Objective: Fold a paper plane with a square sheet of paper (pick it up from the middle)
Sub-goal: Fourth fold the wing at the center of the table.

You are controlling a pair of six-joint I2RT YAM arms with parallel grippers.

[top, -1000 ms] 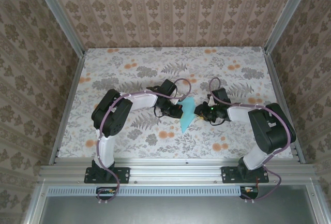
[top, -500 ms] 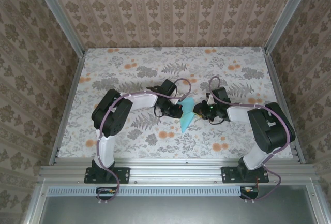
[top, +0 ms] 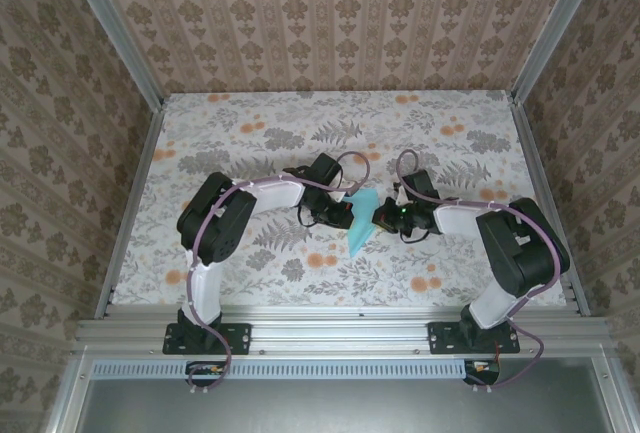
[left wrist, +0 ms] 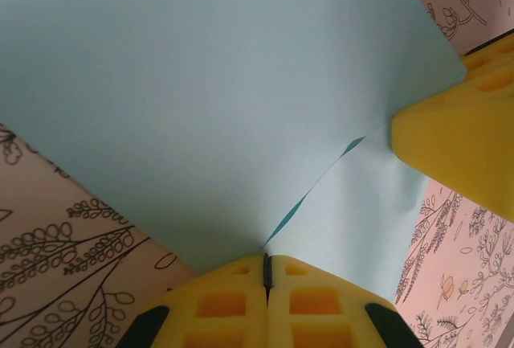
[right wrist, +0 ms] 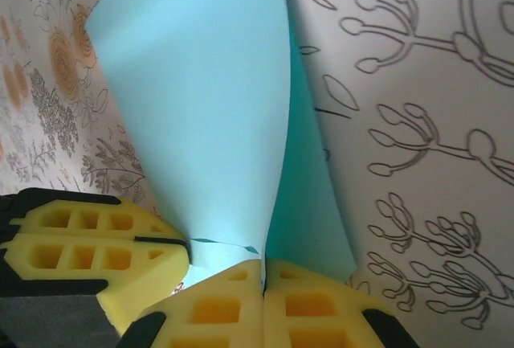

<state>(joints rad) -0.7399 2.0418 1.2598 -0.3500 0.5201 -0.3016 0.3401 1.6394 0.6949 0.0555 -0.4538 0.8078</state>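
- Pinching the square sheet of paper (top: 360, 229) from both sides, the two arms are meeting near the middle of the floral table (top: 250, 123), so the sheet is arching between them rather than lying flat.
- The left gripper (left wrist: 266, 272) is clamping one edge, its yellow pads (left wrist: 225, 304) pressing together right where a crease line is running in.
- The right gripper (right wrist: 263, 280) is biting the paper too, jaws closed on it, just beside the left one's fingers (right wrist: 88, 243).
- This two-sided hold is, I'd judge, letting them bend the turquoise face along that crease; a pointed, dart-like shape is already showing.
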